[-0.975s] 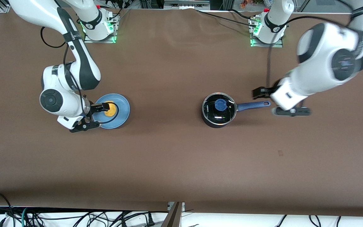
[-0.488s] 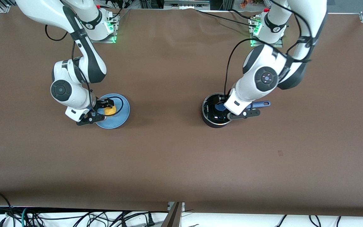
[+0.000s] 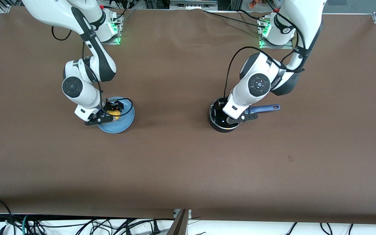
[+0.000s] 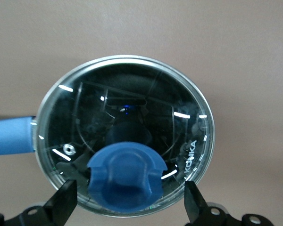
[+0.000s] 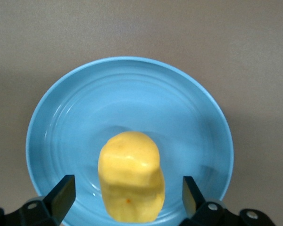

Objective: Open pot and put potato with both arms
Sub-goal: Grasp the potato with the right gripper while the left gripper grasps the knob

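The black pot (image 3: 216,120) with a blue handle (image 3: 266,108) stands toward the left arm's end of the table, its glass lid (image 4: 132,113) on. My left gripper (image 4: 127,200) is open right over the lid, its fingers (image 4: 63,200) apart on either side of the blue knob (image 4: 126,176). The yellow potato (image 5: 131,181) lies on the blue plate (image 5: 132,99) toward the right arm's end. My right gripper (image 5: 127,200) is open over the plate, its fingers (image 5: 191,195) apart on either side of the potato (image 3: 113,113). In the front view both grippers are mostly hidden by their wrists.
The blue plate (image 3: 126,122) sits on the brown table mat (image 3: 175,156). Cables hang along the edge of the table nearest the front camera. Both arm bases stand at the edge farthest from it.
My left arm has swung in from past the handle's end to over the pot lid. My right gripper has shifted a little along the plate, over the potato.
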You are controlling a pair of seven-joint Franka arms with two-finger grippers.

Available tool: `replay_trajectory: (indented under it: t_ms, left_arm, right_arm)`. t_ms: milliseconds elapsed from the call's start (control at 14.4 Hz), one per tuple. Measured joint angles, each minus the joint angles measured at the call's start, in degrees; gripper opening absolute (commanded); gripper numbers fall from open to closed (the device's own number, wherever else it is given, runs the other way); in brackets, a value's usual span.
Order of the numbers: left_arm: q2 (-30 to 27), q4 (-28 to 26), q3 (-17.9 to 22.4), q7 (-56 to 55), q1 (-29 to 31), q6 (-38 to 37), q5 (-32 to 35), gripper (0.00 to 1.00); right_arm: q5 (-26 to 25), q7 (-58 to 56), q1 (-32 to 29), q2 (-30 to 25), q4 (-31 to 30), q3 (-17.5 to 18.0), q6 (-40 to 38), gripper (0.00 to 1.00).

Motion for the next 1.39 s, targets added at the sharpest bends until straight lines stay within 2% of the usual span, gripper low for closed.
replay_trajectory:
  t_ms: [279,488,697,975,1254,1393]
  left_arm:
    - [0.14,0.01,0.14,-0.26,-0.39,0.20,0.11,0.85]
    - [0.17,0.00,0.18,-0.29,-0.39,0.22,2.42,0.68]
    - [0.48,0.00,0.19,-0.31,-0.40,0.23,3.49,0.44]
    - [0.78,0.00,0.32,-0.22,-0.40,0.50,3.67,0.03]
    - [0.81,0.09,0.38,-0.20,-0.39,0.50,3.69,0.00]
    - [0.64,0.48,0.39,-0.20,-0.38,0.28,3.69,0.00]
  right_arm:
    - [0.00,0.02,0.00,0.01,-1.56,0.00,2.56,1.00]
    - [0.00,0.03,-0.01,0.09,-2.45,0.00,4.60,1.00]
    - [0.00,0.03,-0.01,0.22,-2.74,0.00,5.89,1.00]
    - [0.00,0.03,-0.01,0.53,-2.96,0.00,7.96,0.98]
    - [0.00,0.02,-0.01,1.05,-3.40,0.00,9.89,0.42]
    - [0.00,0.02,-0.01,1.17,-3.41,0.00,10.12,0.24]
